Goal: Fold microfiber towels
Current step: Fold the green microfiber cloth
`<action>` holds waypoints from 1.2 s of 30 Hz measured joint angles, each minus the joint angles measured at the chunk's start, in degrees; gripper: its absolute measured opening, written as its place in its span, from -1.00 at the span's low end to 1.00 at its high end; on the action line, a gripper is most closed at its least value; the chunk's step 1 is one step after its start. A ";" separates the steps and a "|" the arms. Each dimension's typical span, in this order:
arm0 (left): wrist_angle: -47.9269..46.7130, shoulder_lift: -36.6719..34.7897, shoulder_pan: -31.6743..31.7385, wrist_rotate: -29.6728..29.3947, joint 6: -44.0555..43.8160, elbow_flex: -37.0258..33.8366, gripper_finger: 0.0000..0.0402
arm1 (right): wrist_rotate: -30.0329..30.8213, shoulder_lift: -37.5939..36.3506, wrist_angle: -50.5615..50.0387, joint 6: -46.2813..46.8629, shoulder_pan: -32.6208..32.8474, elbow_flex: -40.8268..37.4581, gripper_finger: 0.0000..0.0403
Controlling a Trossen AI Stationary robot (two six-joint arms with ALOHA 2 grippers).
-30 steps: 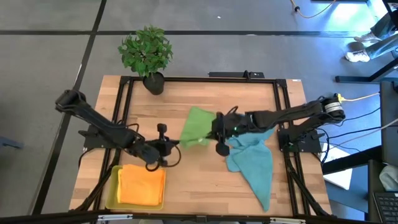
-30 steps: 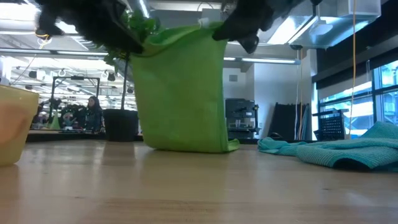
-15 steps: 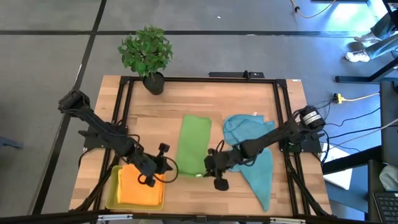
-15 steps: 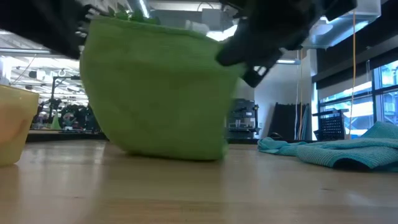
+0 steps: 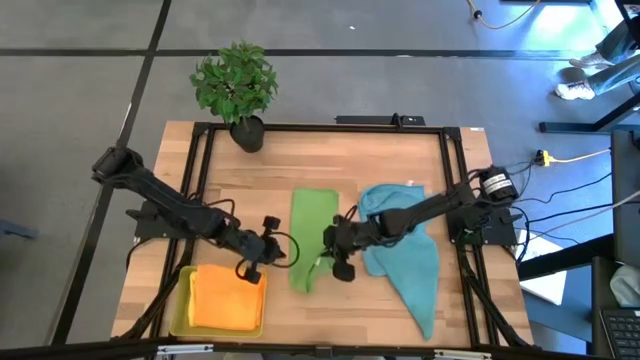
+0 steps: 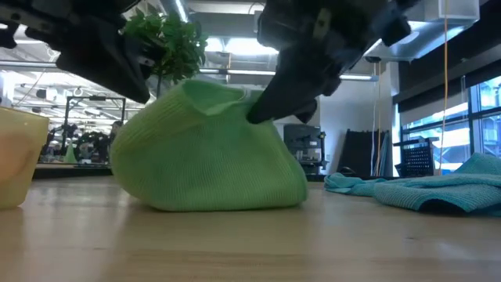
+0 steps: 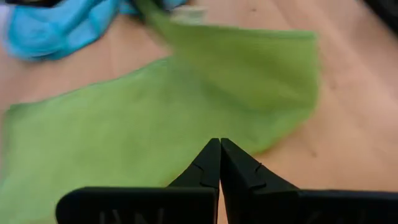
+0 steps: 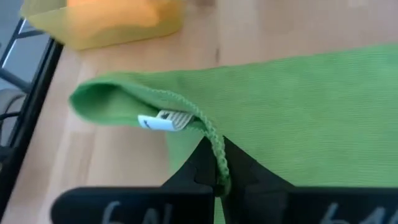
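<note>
The green microfiber towel (image 5: 312,225) lies as a long strip at mid table, its far part flat on the wood. Its near part rises in a hump (image 6: 211,164) between my two grippers. My left gripper (image 5: 280,250) is shut at the towel's left edge. My right gripper (image 5: 328,252) is shut on its right edge. A teal-blue towel lies crumpled to the right. An orange towel (image 5: 228,300) lies folded in the yellow tray (image 5: 180,310). My left gripper is just clear of the green towel's left edge (image 7: 205,134), slanting down from the table's left; its shut fingertips hold no cloth. My right gripper pinches the towel's hemmed edge (image 8: 214,146) between its two fingers, a little from the corner with the white label (image 8: 165,120). It slants down from the table's right. The held edge is raised and the cloth sags from it onto the table.
A potted plant (image 5: 237,85) stands at the far left of the table. The yellow tray sits at the near left corner, close to my left arm. Bare wood lies near the front edge between the tray and the teal-blue towel.
Both grippers came toward the near edge and down, then went a little back toward the far edge. The green towel first hung like a curtain between them. Its lower part has been laid flat on the table, and the held part now slumps in a low hump.
</note>
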 joint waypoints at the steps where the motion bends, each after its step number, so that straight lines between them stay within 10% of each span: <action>1: 1.58 0.07 0.23 1.57 0.12 -0.61 -1.00 | -0.01 0.00 0.00 -0.06 -0.65 0.00 -0.98; 22: 11.61 5.38 0.06 -1.69 -1.40 -1.04 -0.15 | 0.02 -0.02 1.72 1.43 -9.55 0.00 -0.98; 36: 18.96 12.68 2.16 -5.14 0.14 -1.04 -0.08 | 10.58 2.60 -5.00 4.07 -15.96 0.02 -0.98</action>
